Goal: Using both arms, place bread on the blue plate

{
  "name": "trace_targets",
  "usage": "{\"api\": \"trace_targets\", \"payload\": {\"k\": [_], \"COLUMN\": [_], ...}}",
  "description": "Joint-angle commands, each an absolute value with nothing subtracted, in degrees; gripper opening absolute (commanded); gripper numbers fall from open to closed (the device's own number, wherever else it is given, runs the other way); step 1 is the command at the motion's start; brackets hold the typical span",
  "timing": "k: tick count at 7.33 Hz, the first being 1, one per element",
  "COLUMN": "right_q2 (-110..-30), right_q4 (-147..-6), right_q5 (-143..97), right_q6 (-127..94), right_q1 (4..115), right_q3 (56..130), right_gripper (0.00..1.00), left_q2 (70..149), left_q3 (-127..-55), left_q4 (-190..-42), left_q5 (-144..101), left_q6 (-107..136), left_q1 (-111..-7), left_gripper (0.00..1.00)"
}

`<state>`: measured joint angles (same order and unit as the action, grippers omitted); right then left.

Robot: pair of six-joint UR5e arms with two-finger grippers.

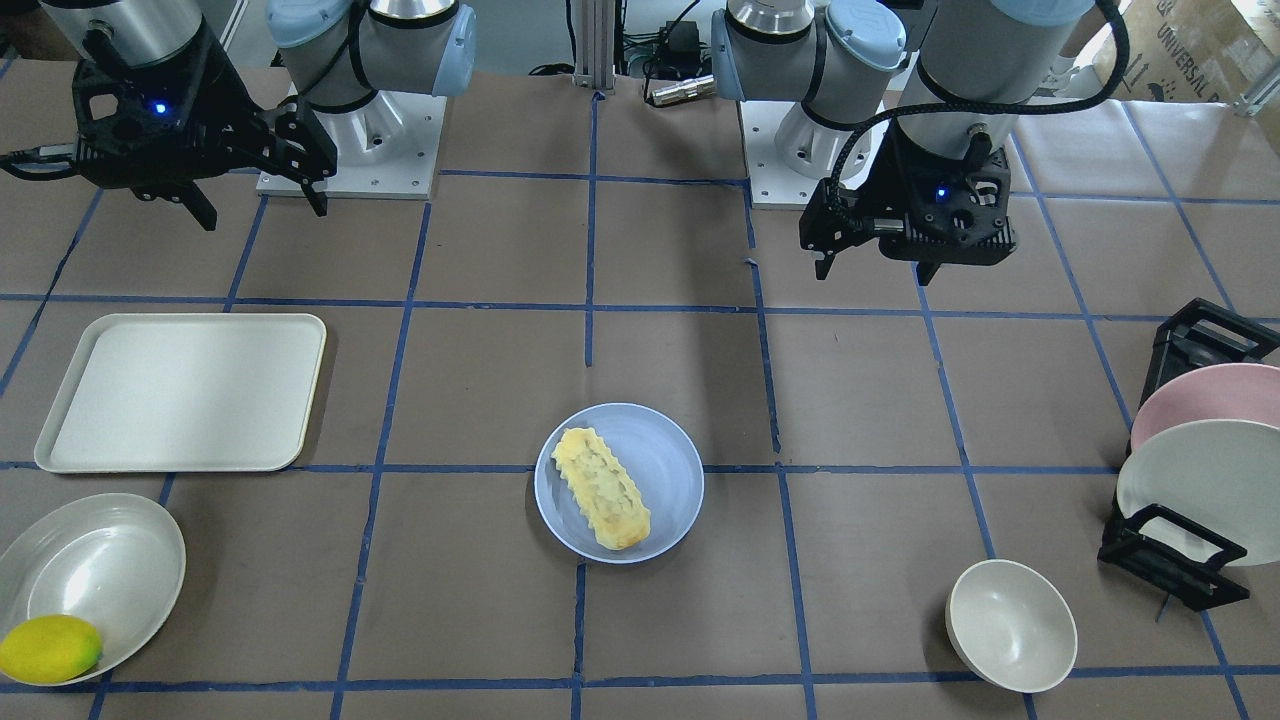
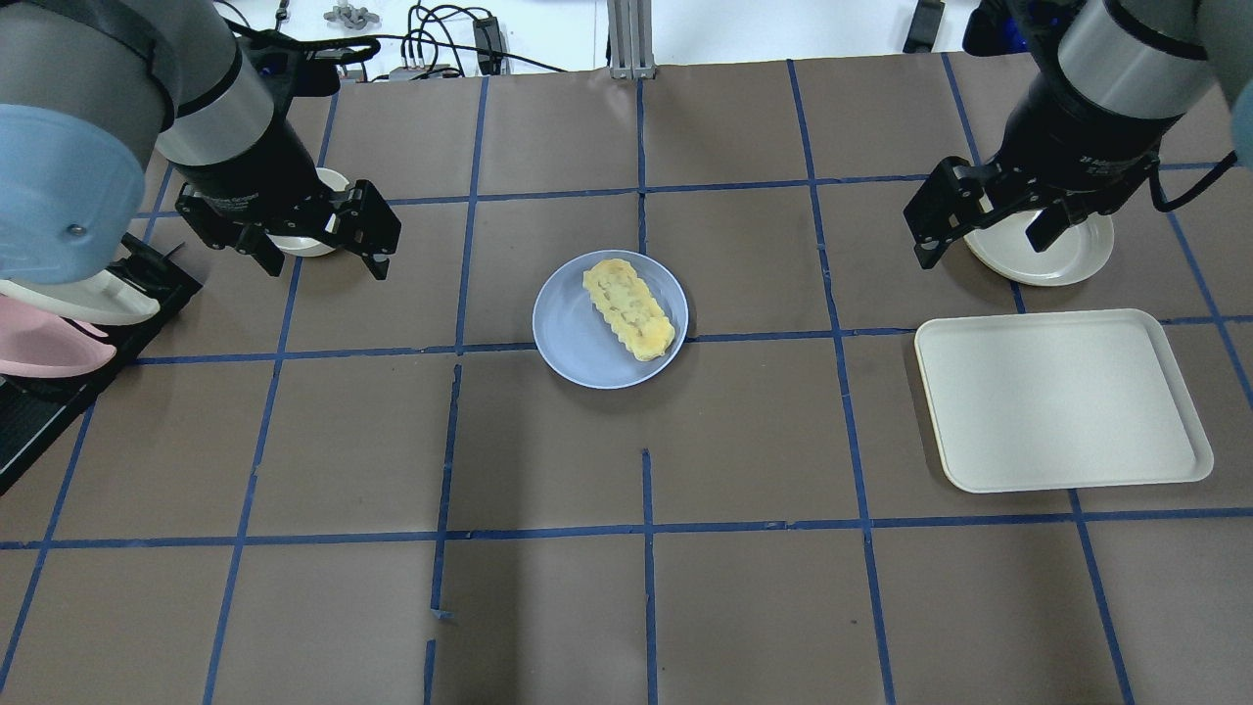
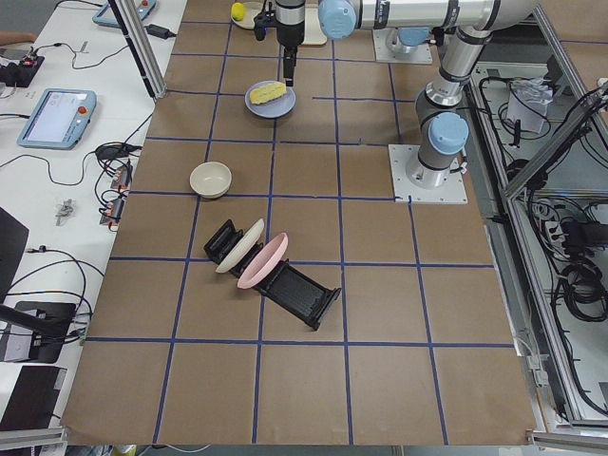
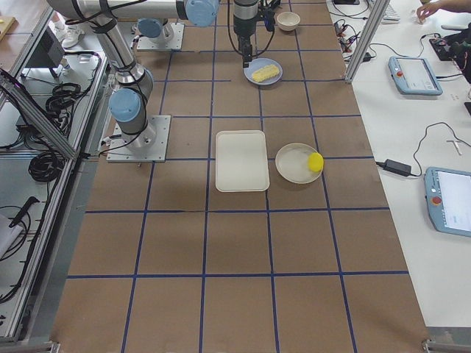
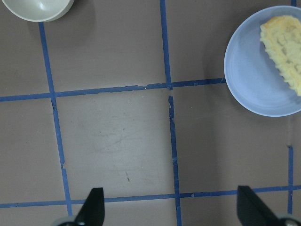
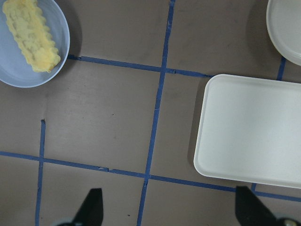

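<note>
The bread [image 1: 603, 488] lies diagonally on the blue plate [image 1: 665, 460] at the middle of the table. It also shows in the overhead view, bread [image 2: 631, 306] on plate [image 2: 573, 333]. My left gripper [image 2: 325, 266] is open and empty, raised well to the left of the plate. In its wrist view the left gripper [image 5: 171, 207] looks down on bare table, with the plate [image 5: 254, 70] at the upper right. My right gripper [image 2: 979, 250] is open and empty, raised far to the plate's right. Its wrist view shows the bread [image 6: 30, 35] at the upper left.
A cream tray [image 2: 1062, 401] lies on the right, with a white plate [image 2: 1067, 250] beyond it that holds a lemon [image 1: 50, 648]. A cream bowl [image 1: 1010, 625] sits beyond my left gripper. A black rack [image 1: 1180, 570] with a pink plate [image 1: 1200, 395] and a cream plate [image 1: 1205, 480] stands at the far left.
</note>
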<state>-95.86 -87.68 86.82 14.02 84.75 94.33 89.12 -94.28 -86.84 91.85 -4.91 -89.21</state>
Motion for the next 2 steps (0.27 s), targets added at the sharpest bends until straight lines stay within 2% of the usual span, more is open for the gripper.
{"api": "trace_targets", "payload": {"k": [1,2], "right_q2": [-95.8,-95.8], "right_q4": [-87.5,-87.5], "right_q5": [86.8,86.8], "right_q6": [13.9,13.9], "right_q1": [84.8,84.8], "right_q3": [94.7,94.7], "right_gripper": [0.99,0.99], "left_q2": [89.1,88.9], "left_q3": [-94.4,-94.4], "left_q4": [-86.8,-86.8], "left_q5": [91.8,91.8], "left_q6": [-4.9,-4.9], "left_q1": [-89.2,-89.2], "left_gripper": [1.0,1.0]}}
